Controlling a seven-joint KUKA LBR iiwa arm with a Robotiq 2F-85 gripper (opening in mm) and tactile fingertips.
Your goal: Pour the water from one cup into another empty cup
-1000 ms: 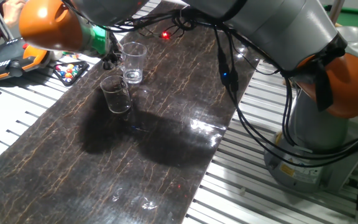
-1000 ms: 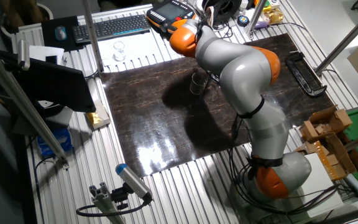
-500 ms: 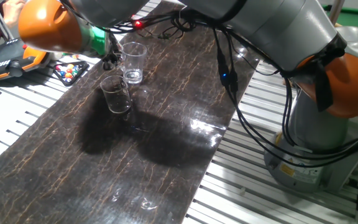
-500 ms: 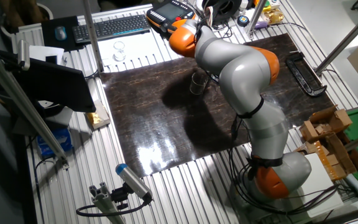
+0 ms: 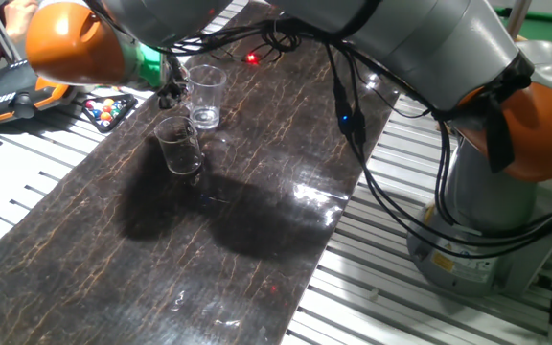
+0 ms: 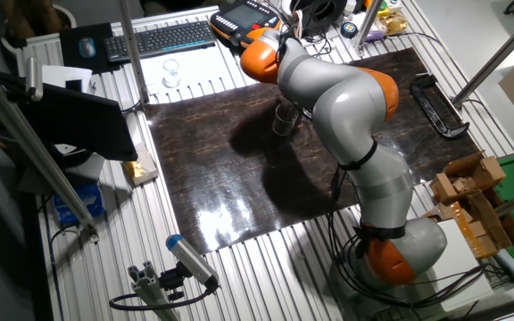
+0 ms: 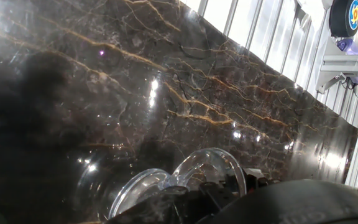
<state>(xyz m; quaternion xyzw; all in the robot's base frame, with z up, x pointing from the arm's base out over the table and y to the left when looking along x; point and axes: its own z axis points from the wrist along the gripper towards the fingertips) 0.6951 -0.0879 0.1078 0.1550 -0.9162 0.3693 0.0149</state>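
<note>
Two clear cups stand on the dark marble board [image 5: 257,211]. The nearer, straight-sided cup [image 5: 179,146] is the tumbler; it also shows beside the arm in the other fixed view [image 6: 282,119]. The farther cup [image 5: 206,96] has a wide rim and tapers down, with bright glints at its bottom. I cannot make out the water for certain. My gripper [image 5: 169,88] hangs low just left of the farther cup, and its black fingers are too blurred to judge. In the hand view both rims, the tumbler [image 7: 143,188] and the tapered cup [image 7: 211,168], sit at the bottom edge.
A teach pendant [image 5: 17,91] and a tray of coloured beads [image 5: 108,107] lie left of the board. Cables [image 5: 353,115] hang from the arm over the board's right side. A keyboard [image 6: 159,40] and a small glass [image 6: 171,71] sit beyond the board.
The orange wrist has shifted very slightly to the left. Both cups stand where they were.
</note>
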